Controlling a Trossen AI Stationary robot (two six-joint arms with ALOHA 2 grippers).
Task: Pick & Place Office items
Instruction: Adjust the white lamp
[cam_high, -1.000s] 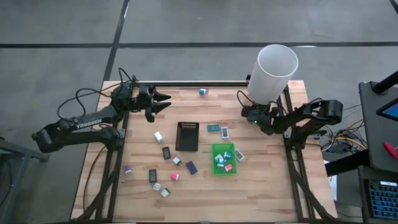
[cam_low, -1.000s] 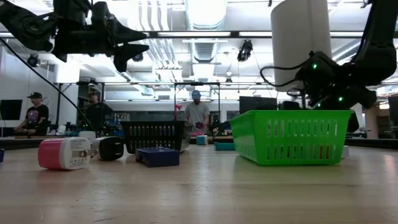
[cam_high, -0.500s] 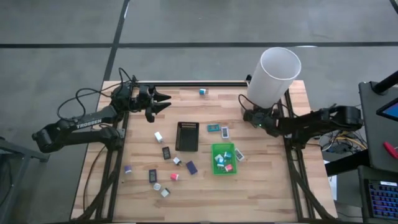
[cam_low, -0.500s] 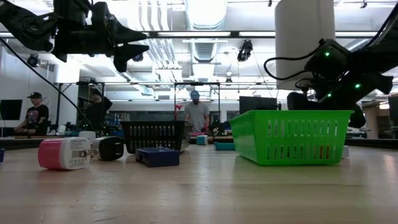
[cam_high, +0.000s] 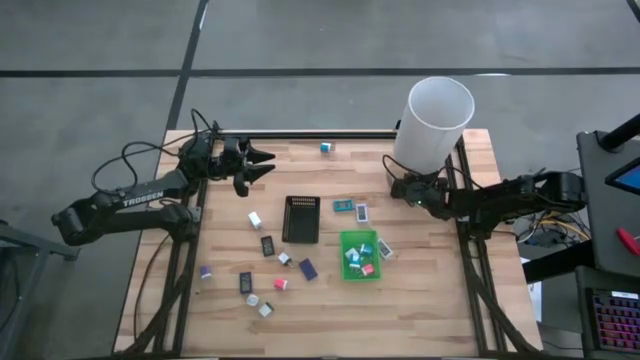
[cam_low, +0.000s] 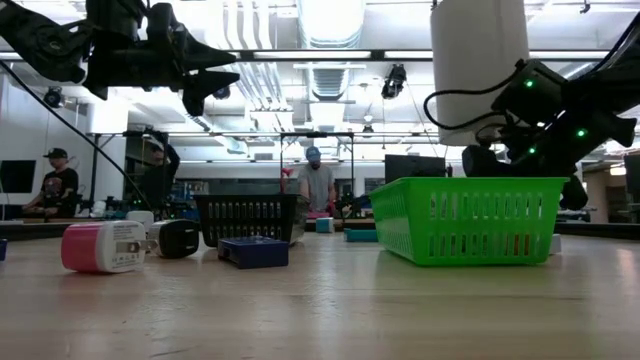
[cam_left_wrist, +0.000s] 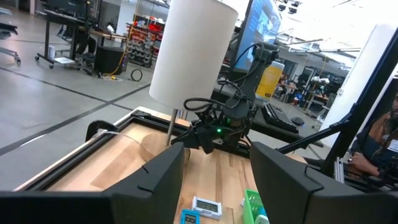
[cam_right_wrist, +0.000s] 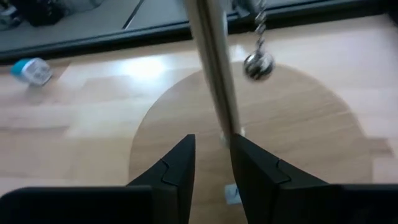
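- Your right gripper (cam_right_wrist: 211, 163) is reaching toward the far right corner of the table (cam_high: 420, 300). Its two dark fingers are standing a little apart, and the thin metal pole (cam_right_wrist: 214, 68) of the lamp is running up just past the gap. You cannot tell if they are touching it.
- The lamp's shade (cam_high: 433, 120) is looking like a tall, smooth, white tube.
- Your left gripper (cam_high: 268, 163) is hanging over the far left part of the table with its fingers spread about halfway, holding nothing.
- The office items (cam_high: 262, 245) are lying spread over the middle of the wooden table, small blocks and flat packets. A few are sitting in the bright green tray (cam_high: 359, 270) with holes in its walls.
- The black ribbed tray (cam_high: 301, 219) is sitting near the middle of the table.
- One little teal piece (cam_high: 326, 148) is lying alone near the far edge.
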